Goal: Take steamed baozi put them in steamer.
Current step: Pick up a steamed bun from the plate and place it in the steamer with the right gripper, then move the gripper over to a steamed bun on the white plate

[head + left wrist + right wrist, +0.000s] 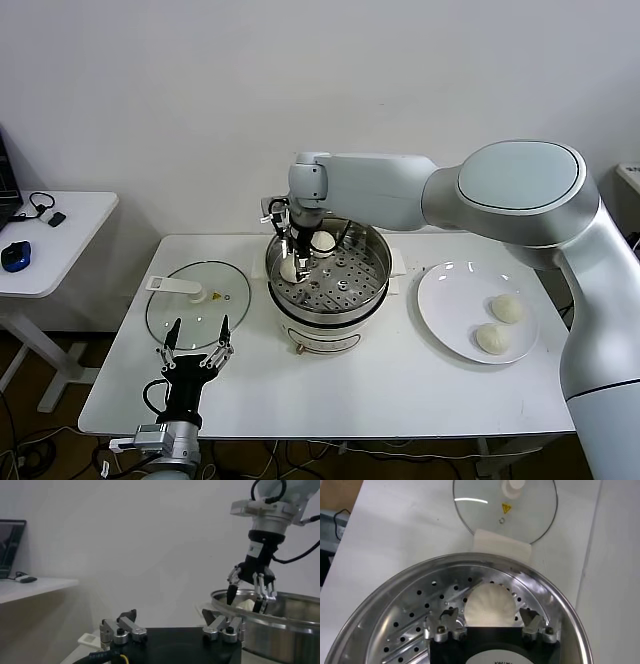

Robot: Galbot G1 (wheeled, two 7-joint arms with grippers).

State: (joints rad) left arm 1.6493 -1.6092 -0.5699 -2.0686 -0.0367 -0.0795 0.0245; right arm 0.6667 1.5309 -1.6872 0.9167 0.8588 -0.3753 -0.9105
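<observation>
Our right gripper (298,262) over the round shiny steel steamer (362,290)

We see its fingers spread around a cream-white domed baozi (489,606) on the perforated tray (two remain on the white plate (445,310)); our left gripper (196,345) hangs open by the table's front edge.

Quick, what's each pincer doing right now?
Left pincer: open, empty, idle by the glass lid.
Right pincer: open inside the steamer, straddling a baozi on the tray, not gripping it.
</observation>
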